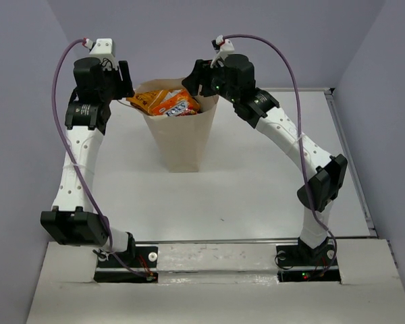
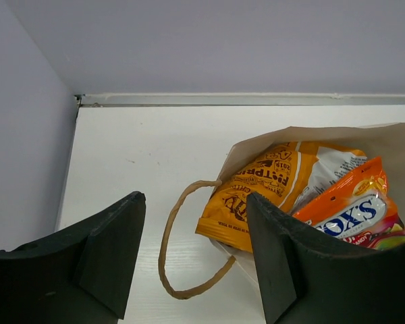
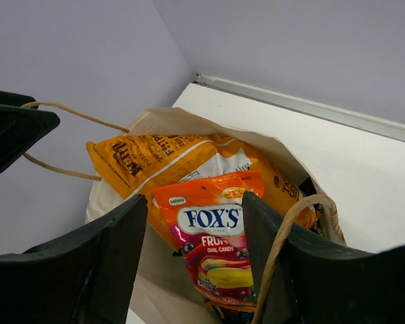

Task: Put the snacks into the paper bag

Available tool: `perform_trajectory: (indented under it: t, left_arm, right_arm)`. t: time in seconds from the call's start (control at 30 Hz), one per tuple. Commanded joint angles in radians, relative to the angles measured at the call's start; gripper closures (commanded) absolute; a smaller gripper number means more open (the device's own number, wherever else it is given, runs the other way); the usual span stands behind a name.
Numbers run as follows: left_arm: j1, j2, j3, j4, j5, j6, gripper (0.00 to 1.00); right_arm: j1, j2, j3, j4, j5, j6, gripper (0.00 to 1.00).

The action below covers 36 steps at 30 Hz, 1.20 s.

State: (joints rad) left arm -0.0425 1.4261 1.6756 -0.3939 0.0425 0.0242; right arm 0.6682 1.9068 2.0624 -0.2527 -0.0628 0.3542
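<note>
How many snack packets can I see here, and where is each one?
2. The orange packet sticks out of the paper bag's mouth; the red-orange packet lies on top of it. More may be hidden below.

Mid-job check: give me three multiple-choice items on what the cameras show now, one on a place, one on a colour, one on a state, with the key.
1. Where is the orange packet?
A) inside the paper bag
B) lying outside it
C) clamped between fingers

2. What colour is the top of the FOX'S packet?
A) teal
B) purple
C) red-orange

3. How does the left pincer stand?
A) shut and empty
B) open, gripping nothing
C) shut on a packet

Key: 1 A, it lies in the bag's open mouth; 2 C, the band above the logo is red-orange; 3 B, its fingers stand wide apart with nothing clamped.
</note>
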Motion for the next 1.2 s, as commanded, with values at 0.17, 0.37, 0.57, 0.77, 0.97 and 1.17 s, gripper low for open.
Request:
perform_trajectory:
  t: [0.17, 0.37, 0.57, 0.77, 0.97, 1.17]
  left_arm:
    - [0.004, 0.025, -0.001, 0.013, 0.004, 0.005, 0.28]
    - [0.006, 0.033, 0.01, 0.024, 0.005, 0.003, 0.28]
    - [0.006, 0.031, 0.01, 0.023, 0.007, 0.002, 0.28]
    - [0.006, 0.028, 0.013, 0.021, 0.011, 0.003, 0.28]
    - [0.006, 0.027, 0.016, 0.023, 0.019, -0.004, 0.28]
    - [0.006, 0.023, 0.022, 0.015, 0.016, -0.001, 0.25]
  right_arm:
    - [0.005, -0.11, -0.042, 0.026, 0.122, -0.044, 0.2]
    - [0.005, -0.14, -0.067, -0.013, 0.162, -0.072, 0.05]
    - [-0.004, -0.134, -0.038, -0.071, 0.181, -0.074, 0.0]
    - [-0.013, -0.112, 0.011, -0.178, 0.213, -0.066, 0.0]
    - [-0.013, -0.123, 0.036, -0.194, 0.169, -0.046, 0.0]
    - [-0.013, -0.147, 0.013, -0.206, 0.239, -0.055, 0.0]
